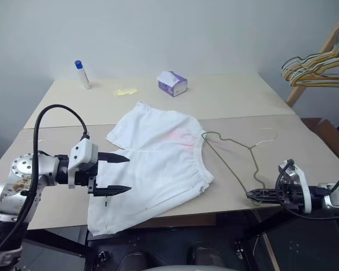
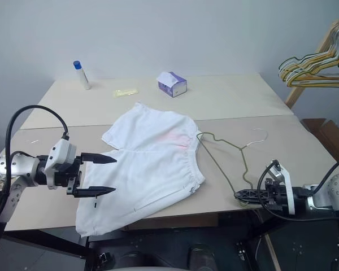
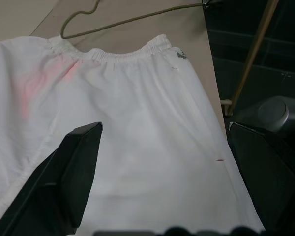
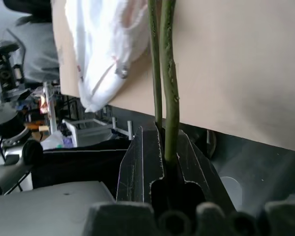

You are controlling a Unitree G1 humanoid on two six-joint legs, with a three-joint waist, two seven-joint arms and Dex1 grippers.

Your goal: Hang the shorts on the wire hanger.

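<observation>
The white shorts [image 1: 158,164] lie flat on the beige table [image 1: 62,141], waistband toward the right and one leg hanging over the front edge. My left gripper [image 1: 128,174] is open, its fingers [image 3: 73,167] hovering just above the near leg of the shorts. To the right of the waistband lies the olive wire hanger [image 1: 250,148], its silvery hook pointing to the far right. At the table's front edge my right gripper [image 1: 251,195] is shut on the hanger's near corner; the right wrist view shows both wires [image 4: 169,73] running into the closed jaws.
A purple tissue box [image 1: 173,83], a bottle with a blue cap [image 1: 82,74] and a small yellow item [image 1: 126,91] sit at the back of the table. A wooden rack with a bunch of pale hangers [image 1: 319,62] stands at the far right.
</observation>
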